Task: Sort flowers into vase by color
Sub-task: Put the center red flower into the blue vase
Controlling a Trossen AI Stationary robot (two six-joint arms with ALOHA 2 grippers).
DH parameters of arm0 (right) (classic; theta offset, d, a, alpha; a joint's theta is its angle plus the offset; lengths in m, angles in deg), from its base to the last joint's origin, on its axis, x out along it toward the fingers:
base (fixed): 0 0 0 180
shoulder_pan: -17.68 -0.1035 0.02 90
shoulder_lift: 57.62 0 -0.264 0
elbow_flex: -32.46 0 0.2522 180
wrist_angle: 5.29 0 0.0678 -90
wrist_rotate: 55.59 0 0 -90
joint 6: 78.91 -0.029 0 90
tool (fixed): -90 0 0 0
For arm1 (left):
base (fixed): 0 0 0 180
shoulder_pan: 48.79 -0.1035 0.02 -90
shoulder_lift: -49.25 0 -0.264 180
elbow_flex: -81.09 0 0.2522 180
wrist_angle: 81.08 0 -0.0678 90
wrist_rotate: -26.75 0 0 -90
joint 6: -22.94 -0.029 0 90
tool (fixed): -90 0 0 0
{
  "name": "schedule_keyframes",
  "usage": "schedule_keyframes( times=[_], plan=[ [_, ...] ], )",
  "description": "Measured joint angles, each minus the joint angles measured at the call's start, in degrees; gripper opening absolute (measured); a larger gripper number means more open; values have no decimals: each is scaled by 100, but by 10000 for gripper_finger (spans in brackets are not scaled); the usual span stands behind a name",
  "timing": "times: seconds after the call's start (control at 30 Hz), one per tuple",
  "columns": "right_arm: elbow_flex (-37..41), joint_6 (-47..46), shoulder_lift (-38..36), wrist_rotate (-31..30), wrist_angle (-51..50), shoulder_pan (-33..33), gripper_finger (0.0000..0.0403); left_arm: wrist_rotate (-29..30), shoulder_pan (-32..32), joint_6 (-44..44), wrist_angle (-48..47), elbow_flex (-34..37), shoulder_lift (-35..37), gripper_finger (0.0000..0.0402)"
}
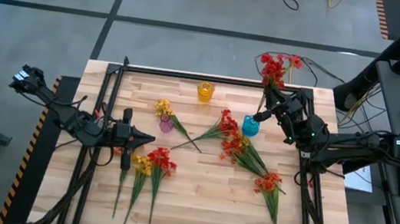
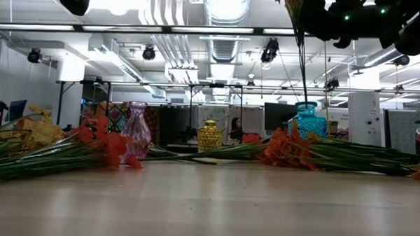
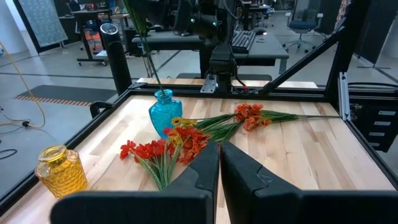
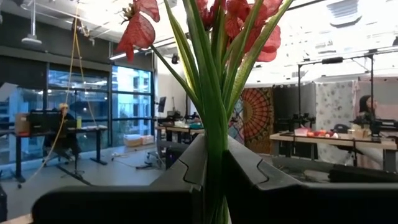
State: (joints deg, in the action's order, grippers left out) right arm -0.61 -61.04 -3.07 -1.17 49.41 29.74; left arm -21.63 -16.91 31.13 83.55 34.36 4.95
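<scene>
Flowers: a red spray (image 1: 272, 66) stands clenched in the right hand (image 1: 273, 100), stem in the blue vase (image 1: 250, 125), right of centre. Next, release it. Left hand (image 1: 132, 135) waits, clenched empty.

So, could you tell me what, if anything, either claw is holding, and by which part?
The right claw grips a red-blossomed artificial flower spray by its green stems, lower end in the blue glass vase. The left claw is shut, holding nothing.

I saw the wooden table (image 1: 203, 205) carrying a yellow vase (image 1: 205, 91), a purple vase (image 1: 167, 124) and a blue vase (image 1: 250, 125). Loose flowers (image 1: 242, 147) lay flat around them, more sprays (image 1: 147, 168) lying toward its left.
</scene>
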Motion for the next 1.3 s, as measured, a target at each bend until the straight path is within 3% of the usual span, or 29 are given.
schedule_keyframes(
  times=[0.33, 1.3],
  plan=[
    [2, -83, 2, -43, -66, 0, 45, 0, -2, 0, -6, 0, 2, 0],
    [4, -651, -2, -55, -838, -7, 165, -2, -1, 0, -13, 0, 1, 0]
  ],
)
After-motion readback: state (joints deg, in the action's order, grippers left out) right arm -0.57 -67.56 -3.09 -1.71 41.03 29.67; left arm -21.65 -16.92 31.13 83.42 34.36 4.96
